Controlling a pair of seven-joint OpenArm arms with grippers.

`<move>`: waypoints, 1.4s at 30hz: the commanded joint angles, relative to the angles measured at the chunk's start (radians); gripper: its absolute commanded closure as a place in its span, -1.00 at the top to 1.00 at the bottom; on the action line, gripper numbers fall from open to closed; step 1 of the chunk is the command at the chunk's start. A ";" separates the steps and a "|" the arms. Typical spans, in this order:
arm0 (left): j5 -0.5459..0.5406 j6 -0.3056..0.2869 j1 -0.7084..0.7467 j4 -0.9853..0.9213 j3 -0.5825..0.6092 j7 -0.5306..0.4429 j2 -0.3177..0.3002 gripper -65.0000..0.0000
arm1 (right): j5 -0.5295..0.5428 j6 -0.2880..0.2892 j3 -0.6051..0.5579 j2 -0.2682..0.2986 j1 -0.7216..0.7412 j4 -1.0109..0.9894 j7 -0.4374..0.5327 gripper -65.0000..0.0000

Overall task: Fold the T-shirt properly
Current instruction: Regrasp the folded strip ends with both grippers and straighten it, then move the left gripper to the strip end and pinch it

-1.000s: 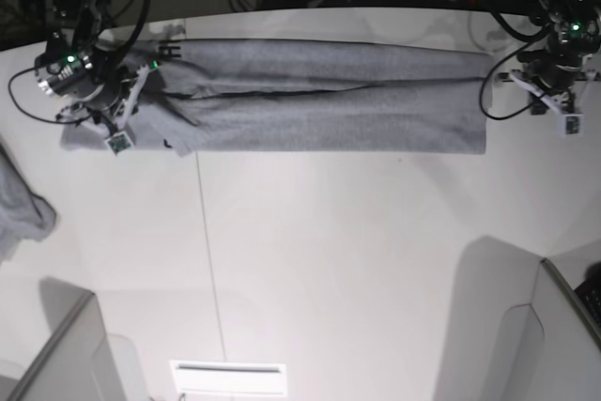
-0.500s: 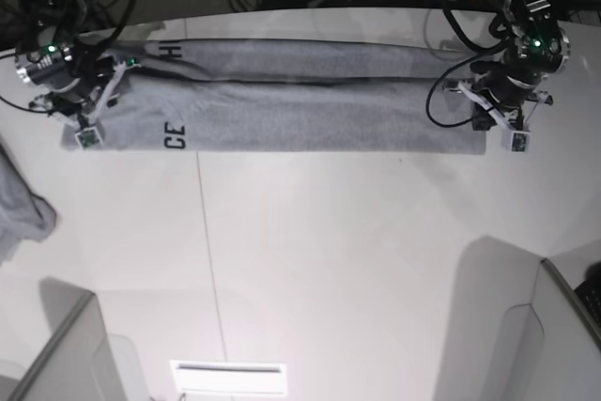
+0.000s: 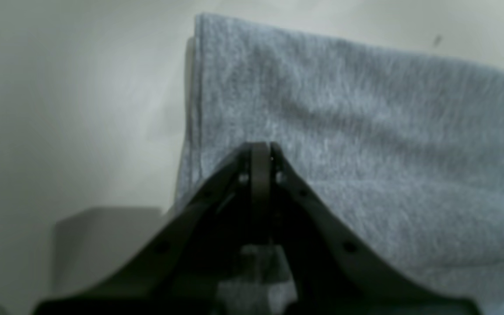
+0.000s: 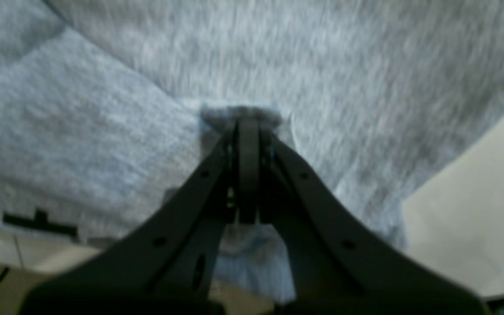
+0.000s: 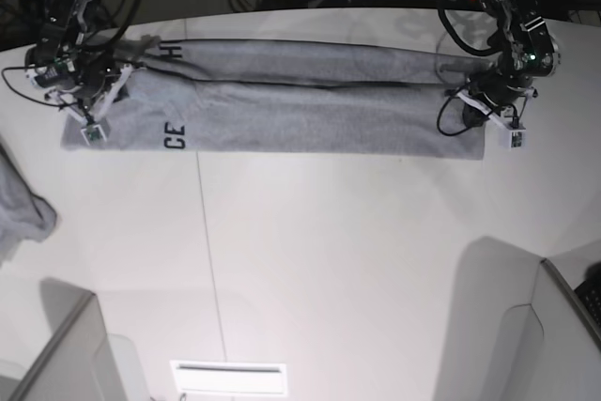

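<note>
Folded lengthwise into a long band along the far edge of the worktop [image 5: 310, 260]: the T-shirt [image 5: 310, 105], running almost from the far-left corner to the far-right corner, black lettering showing near its left end. Soft, light, limp knit by the look of it; likely to sag and crease wherever unsupported, not slippery, not fragile. Best taken at the short ends, pinching through all layers close to the corners so the fold lines stay stacked.

Right gripper [image 4: 247, 124] pressed together on a tuck of grey cloth at the band's far-left end. Left gripper [image 3: 260, 151] also drawn together, tip over the hem at the far-right end; cloth between its jaws not visible, so an actual pinch cannot be told.

Against the picture half a second back: left gripper [image 5: 498, 115] lower and nearer the shirt's right-hand short edge; right gripper [image 5: 89, 105] shifted slightly inward over the left end; band itself much the same shape and place.
</note>
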 commanded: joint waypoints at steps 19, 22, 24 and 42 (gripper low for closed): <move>0.016 0.011 -0.138 -0.020 -0.094 0.024 -0.062 -1.00 | 0.002 0.005 -0.003 0.026 0.298 -0.151 -0.001 -1.00; 0.014 0.009 -0.139 0.063 -0.105 0.024 -0.059 -1.00 | 0.005 0.006 -0.003 0.006 0.273 0.004 -0.038 -1.00; 0.013 0.009 -0.139 0.129 -0.109 0.043 -0.059 -1.00 | 0.005 0.006 -0.003 0.005 0.261 0.094 -0.057 -1.00; -0.434 -0.002 -0.001 0.186 -0.471 0.287 -0.091 0.30 | 0.008 0.006 0.000 -0.034 0.094 0.303 -0.074 -1.00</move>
